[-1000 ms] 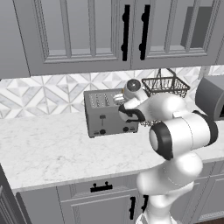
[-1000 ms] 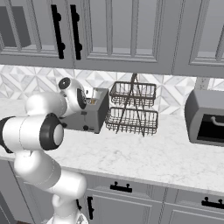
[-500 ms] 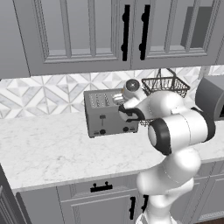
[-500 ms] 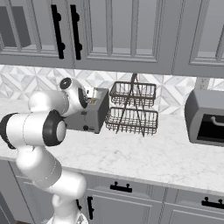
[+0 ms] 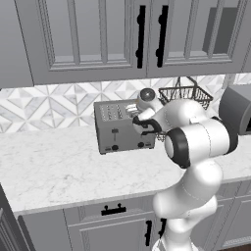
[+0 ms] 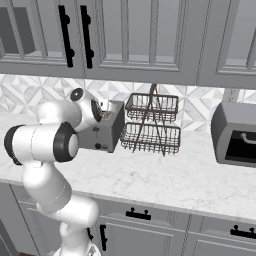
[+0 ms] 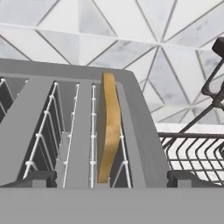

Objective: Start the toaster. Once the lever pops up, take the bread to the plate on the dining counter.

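White robot arm bent at the elbow, reaching forward, its claw [image 7: 107,177] pointing downward with dark fingertips [image 7: 37,177] spread wide apart.

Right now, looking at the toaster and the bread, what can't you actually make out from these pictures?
- Bread: lower part sunk in its slot in the hand view.
- Toaster: right front corner hidden by the arm in the left base view; front covered in the right base view.

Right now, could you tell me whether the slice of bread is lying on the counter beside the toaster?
No, the bread stands upright on its edge in a slot of the toaster, between the wire guides.
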You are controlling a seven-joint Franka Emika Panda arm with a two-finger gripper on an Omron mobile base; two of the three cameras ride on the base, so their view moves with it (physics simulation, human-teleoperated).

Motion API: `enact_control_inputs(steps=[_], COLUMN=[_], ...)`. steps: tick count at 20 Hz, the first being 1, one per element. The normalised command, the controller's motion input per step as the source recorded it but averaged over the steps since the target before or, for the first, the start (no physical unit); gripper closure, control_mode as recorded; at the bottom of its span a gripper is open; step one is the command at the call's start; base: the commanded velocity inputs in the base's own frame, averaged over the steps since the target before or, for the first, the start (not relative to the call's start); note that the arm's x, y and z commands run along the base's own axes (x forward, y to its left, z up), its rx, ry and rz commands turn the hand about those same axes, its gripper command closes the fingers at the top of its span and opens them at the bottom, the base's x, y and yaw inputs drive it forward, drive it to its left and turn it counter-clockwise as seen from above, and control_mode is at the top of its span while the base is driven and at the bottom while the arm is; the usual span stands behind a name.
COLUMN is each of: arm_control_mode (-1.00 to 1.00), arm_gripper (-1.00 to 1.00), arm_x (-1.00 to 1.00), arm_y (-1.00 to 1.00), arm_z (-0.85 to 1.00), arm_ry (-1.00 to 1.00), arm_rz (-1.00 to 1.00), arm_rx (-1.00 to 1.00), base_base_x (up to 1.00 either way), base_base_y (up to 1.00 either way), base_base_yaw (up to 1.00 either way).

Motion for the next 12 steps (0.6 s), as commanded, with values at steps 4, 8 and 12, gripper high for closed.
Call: enact_control_inputs(steps=[4,8,12], arm_control_mode=[-1.00,-1.00,-1.00], arm_gripper=[-1.00,-1.00,-1.00], arm_x=[0.10,0.10,0.09], arm_y=[0.00,0.00,0.00], arm_z=[-0.10,-0.12,-0.11], arm_ry=[0.00,0.00,0.00], arm_rz=[0.00,0.00,0.00], arm_rx=[0.00,0.00,0.00], base_base_x=[0.00,0.00,0.00], base_base_y=[0.00,0.00,0.00], base_base_yaw=[0.00,0.00,0.00])
